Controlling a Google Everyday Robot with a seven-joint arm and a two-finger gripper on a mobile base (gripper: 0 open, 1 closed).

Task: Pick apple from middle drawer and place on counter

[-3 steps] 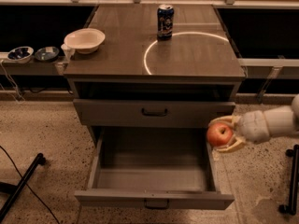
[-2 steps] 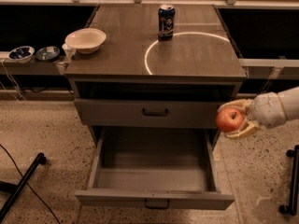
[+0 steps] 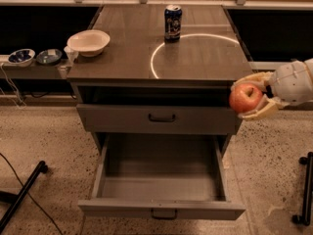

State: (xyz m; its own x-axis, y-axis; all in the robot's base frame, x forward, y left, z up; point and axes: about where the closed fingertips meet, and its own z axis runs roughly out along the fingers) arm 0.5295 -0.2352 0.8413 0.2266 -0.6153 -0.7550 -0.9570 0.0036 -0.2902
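Observation:
My gripper (image 3: 250, 98) comes in from the right and is shut on the red apple (image 3: 244, 98). It holds the apple in the air just off the cabinet's right side, a little below the counter's front right corner. The middle drawer (image 3: 161, 180) stands pulled out below, its grey inside bare, with a dark handle on its front. The counter (image 3: 127, 58) is a wood-grain top marked with a thin white ring (image 3: 155, 58).
A white bowl (image 3: 88, 42) sits at the counter's left edge and a dark drink can (image 3: 172, 23) stands at the back of the ring. A shut drawer front (image 3: 122, 119) lies above the open one. Small bowls (image 3: 34, 57) sit on the left shelf. Dark stand legs (image 3: 22, 192) lie on the floor at left and right.
My gripper has risen with the apple, from beside the open drawer up to near counter height, and moved slightly to the right.

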